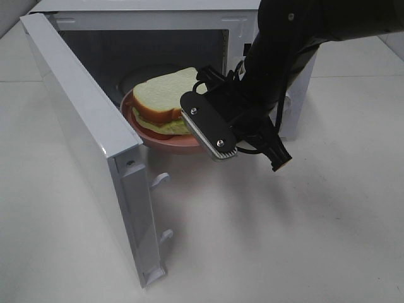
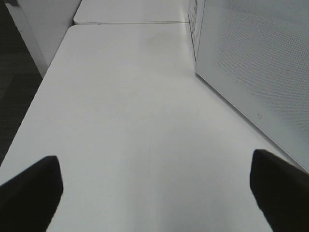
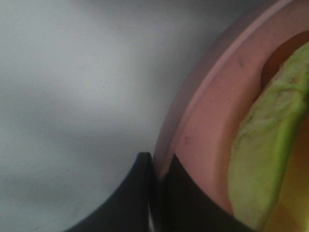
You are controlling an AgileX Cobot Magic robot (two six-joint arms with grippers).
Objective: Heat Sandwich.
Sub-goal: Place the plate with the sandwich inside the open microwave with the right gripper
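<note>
Closest stands the microwave door (image 1: pixel 82 139), swung out toward the viewer on its hinge side, its lower corner resting low over the white table (image 1: pixel 284 240). Two small white hooks stick out from the door's inner edge.

Past the door, the right gripper (image 3: pixel 155 162) reaches down from a black arm that comes in from the far right. Its fingers are pressed together on the near rim of the plate (image 1: pixel 158 140), one finger above the rim and one below, as the wrist view shows up close. That plate is pink and round, and it sits at the mouth of the microwave (image 1: pixel 233 31), with its front edge sticking out past the opening. Whether its far side rests on the oven floor cannot be told.

On the plate lies the sandwich (image 1: pixel 167 95): white bread on top with a tan crust, green lettuce peeking out beneath. Its far half is just inside the dark cavity.

Off to the side, outside the high view, the left gripper (image 2: pixel 154 193) hangs over bare table near the microwave's white outer wall, fingers spread wide and holding nothing.
</note>
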